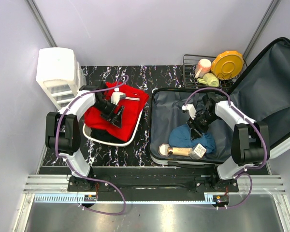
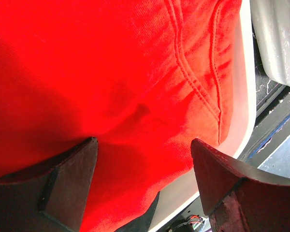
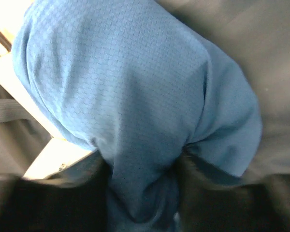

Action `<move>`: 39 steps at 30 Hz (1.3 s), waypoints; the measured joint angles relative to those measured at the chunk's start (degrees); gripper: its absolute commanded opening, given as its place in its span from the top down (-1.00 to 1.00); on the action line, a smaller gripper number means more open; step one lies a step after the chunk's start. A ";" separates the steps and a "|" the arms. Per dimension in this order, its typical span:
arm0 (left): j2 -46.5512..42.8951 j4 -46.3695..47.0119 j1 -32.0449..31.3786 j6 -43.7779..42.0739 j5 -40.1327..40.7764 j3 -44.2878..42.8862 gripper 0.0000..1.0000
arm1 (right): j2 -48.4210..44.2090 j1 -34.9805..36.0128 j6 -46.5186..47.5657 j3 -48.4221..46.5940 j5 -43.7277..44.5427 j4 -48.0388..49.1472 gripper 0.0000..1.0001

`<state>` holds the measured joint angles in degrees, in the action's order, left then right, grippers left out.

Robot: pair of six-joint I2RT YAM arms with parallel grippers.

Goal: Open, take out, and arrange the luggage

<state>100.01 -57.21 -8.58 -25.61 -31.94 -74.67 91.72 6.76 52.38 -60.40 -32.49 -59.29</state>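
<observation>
The luggage lies open on the right of the table, its lid leaning back to the right and showing dark grey lining. Inside it lies a crumpled blue garment. My right gripper is down on it, with a fold of the blue cloth bunched between the fingers. My left gripper hangs open just above a red garment that is draped over a white tub. Nothing is between the left fingers.
A beige tube and a white packet lie at the near end of the suitcase. Dark cloth sits under the red garment. A wire basket at the back holds a yellow plate and bottles. A white drawer unit stands far left.
</observation>
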 measured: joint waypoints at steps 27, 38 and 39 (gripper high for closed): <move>-12.04 5.75 5.92 0.66 -6.91 -6.25 -0.86 | -11.45 1.14 -14.45 -25.16 -3.76 3.91 1.00; -12.55 7.43 16.17 6.60 -9.11 -6.62 -0.87 | -1.64 17.70 -24.09 -37.70 -4.63 12.35 1.00; -12.68 7.58 17.18 7.08 -9.22 -6.62 -0.87 | -0.17 19.15 -24.85 -38.86 -4.70 13.42 1.00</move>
<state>87.33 -49.63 8.60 -18.52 -41.17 -81.30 91.55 25.91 27.53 -99.26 -37.19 -45.87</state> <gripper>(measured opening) 0.934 0.078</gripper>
